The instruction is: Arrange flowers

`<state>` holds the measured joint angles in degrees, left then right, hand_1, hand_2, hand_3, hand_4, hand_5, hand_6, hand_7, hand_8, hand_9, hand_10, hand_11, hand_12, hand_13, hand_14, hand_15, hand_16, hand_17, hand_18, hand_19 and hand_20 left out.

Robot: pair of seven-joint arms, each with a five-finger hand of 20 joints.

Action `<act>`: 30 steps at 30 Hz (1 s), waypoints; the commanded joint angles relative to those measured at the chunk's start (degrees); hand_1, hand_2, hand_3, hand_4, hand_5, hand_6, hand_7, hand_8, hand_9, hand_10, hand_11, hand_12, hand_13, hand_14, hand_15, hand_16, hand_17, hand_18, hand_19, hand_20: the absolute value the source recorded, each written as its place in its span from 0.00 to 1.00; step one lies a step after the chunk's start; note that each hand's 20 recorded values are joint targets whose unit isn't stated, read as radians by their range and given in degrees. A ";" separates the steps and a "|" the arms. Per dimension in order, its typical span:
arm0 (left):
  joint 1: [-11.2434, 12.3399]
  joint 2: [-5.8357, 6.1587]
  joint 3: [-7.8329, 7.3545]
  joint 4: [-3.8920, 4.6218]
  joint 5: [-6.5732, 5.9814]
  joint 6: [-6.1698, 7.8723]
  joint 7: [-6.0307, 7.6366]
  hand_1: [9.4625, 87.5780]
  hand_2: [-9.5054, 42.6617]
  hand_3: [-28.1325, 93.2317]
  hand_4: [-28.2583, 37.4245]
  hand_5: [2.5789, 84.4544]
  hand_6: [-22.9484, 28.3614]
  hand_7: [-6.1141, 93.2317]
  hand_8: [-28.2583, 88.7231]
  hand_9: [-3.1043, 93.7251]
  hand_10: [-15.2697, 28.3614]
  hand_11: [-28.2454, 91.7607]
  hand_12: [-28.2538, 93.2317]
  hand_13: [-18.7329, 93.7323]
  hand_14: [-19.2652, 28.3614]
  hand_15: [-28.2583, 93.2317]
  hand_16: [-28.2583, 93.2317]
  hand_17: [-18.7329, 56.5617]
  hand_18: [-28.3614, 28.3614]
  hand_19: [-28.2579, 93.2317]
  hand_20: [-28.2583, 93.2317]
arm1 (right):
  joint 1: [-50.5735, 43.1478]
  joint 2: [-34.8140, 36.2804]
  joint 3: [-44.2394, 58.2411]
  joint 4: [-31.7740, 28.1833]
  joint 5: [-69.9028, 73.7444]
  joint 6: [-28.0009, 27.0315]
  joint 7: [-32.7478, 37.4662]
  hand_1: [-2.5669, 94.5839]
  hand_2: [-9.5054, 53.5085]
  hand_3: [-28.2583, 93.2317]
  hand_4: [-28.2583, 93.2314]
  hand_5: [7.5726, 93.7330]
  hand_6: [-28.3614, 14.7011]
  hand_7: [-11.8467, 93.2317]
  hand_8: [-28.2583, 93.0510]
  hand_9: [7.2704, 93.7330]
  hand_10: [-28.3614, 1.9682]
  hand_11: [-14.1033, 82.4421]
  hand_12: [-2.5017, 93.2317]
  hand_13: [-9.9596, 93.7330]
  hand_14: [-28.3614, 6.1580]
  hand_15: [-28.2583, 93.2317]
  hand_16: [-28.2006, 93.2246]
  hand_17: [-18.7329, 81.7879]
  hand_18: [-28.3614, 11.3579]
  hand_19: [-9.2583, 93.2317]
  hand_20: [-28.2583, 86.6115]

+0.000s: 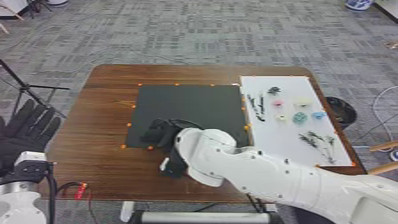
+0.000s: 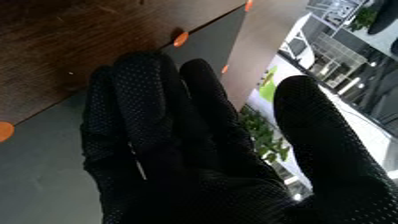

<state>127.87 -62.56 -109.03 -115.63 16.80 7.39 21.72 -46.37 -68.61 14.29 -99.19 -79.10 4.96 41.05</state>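
Right robot hand point(image 1: 162, 134), released with fingers straight, is over the dark mat point(image 1: 182, 106); if it swings toward the pink blossom point(image 1: 278, 103), its white arm point(image 1: 266, 172) could drag the leafy sprigs point(image 1: 315, 141).

On the table point(image 1: 107, 100), a mat point(image 1: 191, 105) lies left of a sheet point(image 1: 271, 137) bearing flower heads point(image 1: 300, 118) and, nearer, sprigs point(image 1: 320, 142); a bin point(image 1: 343, 111) stands right.

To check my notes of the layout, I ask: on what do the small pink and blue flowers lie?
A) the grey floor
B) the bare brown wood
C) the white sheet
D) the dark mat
C: the pink flower and the blue flower lie on the white sheet, right of the dark mat.
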 commanded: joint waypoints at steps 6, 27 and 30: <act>2.40 -1.61 -1.46 -1.46 1.48 0.65 0.21 0.17 0.59 0.69 0.00 0.47 0.66 0.13 0.19 0.36 0.74 0.39 0.32 0.38 0.75 0.44 0.22 0.16 0.79 0.52 0.33 | -2.93 8.85 2.86 -8.62 -21.59 5.19 0.93 0.25 0.32 0.83 0.11 0.44 0.37 0.63 0.07 0.59 0.17 0.33 0.18 0.64 0.27 0.79 0.49 0.46 0.05 0.86 0.53; 4.68 -0.81 -3.47 -4.18 4.17 2.38 0.45 0.18 0.51 0.85 0.00 0.48 0.65 0.14 0.18 0.37 0.74 0.40 0.32 0.39 0.74 0.46 0.22 0.16 0.78 0.52 0.32 | -36.23 30.02 48.81 -24.65 -45.52 -15.23 10.65 0.39 0.00 0.78 0.11 0.55 0.43 0.39 0.17 0.63 0.25 0.45 0.29 0.63 0.23 0.81 0.58 0.45 0.02 0.83 0.56; 5.48 -1.06 -3.95 -4.60 3.62 2.53 0.75 0.19 0.51 0.85 0.00 0.48 0.65 0.14 0.18 0.37 0.74 0.40 0.32 0.39 0.74 0.46 0.21 0.16 0.78 0.52 0.32 | -40.90 30.58 55.88 -25.40 -42.43 -21.77 14.78 0.39 0.00 0.76 0.10 0.55 0.41 0.30 0.19 0.61 0.23 0.47 0.30 0.61 0.20 0.81 0.59 0.44 0.01 0.82 0.56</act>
<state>131.57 -63.64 -112.18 -119.31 20.67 9.23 21.87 -76.74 -43.26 58.08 -123.19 -125.58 -7.89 48.46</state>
